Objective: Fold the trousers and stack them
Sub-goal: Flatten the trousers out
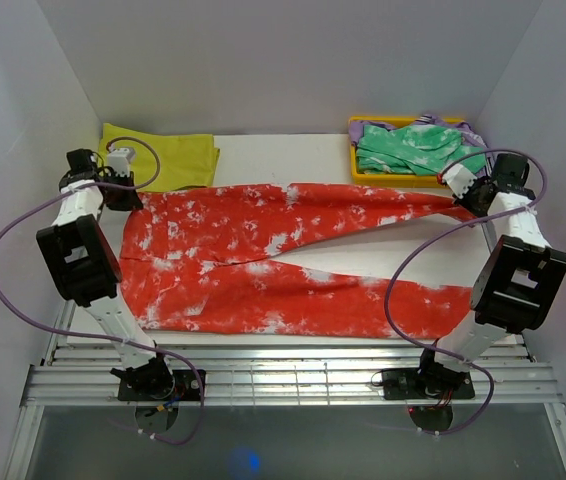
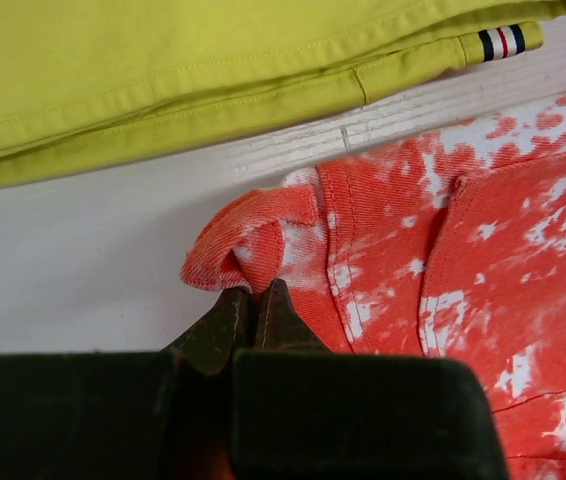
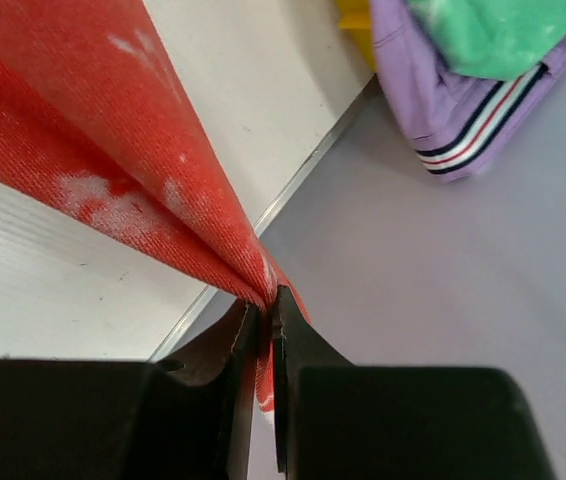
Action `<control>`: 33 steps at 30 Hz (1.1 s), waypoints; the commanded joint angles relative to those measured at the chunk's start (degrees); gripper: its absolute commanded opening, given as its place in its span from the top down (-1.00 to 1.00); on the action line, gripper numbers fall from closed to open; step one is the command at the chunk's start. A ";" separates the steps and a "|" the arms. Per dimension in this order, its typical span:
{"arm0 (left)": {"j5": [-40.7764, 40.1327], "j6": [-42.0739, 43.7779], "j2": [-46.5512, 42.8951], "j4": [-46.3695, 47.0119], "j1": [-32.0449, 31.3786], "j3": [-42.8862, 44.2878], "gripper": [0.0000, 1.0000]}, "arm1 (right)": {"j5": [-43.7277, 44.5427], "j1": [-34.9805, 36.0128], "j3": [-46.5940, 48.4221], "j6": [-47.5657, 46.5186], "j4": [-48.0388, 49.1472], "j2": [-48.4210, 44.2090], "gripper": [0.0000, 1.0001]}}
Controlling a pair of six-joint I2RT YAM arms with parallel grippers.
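Note:
The red-orange trousers (image 1: 263,255) with white blotches lie spread across the white table, waist at the left, two legs running right. My left gripper (image 1: 126,192) is shut on the far waist corner, which bunches at its tips (image 2: 253,290). My right gripper (image 1: 466,197) is shut on the cuff of the far leg, which stretches taut from its jaws (image 3: 266,305) back over the table toward the waist. The trousers show in the left wrist view (image 2: 463,290) and the right wrist view (image 3: 83,130).
A folded yellow cloth (image 1: 168,155) lies at the back left, just beyond the waist. A yellow tray (image 1: 355,165) at the back right holds a green mottled garment (image 1: 418,148) over a purple one (image 3: 443,90). The table's metal right edge (image 3: 303,175) is under my right gripper.

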 commanded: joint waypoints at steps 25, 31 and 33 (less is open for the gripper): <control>-1.86 7.65 3.18 -6.27 3.05 9.51 -0.70 | -9.96 -5.83 8.32 -1.94 -19.63 3.86 -0.31; 4.56 9.06 -0.96 -9.52 2.78 8.01 -0.75 | -15.00 -4.08 9.31 -2.35 -9.71 5.90 -0.30; 6.49 9.15 -1.13 -11.90 2.70 8.80 -0.75 | -15.44 -3.63 10.10 -8.47 -12.24 7.40 -0.36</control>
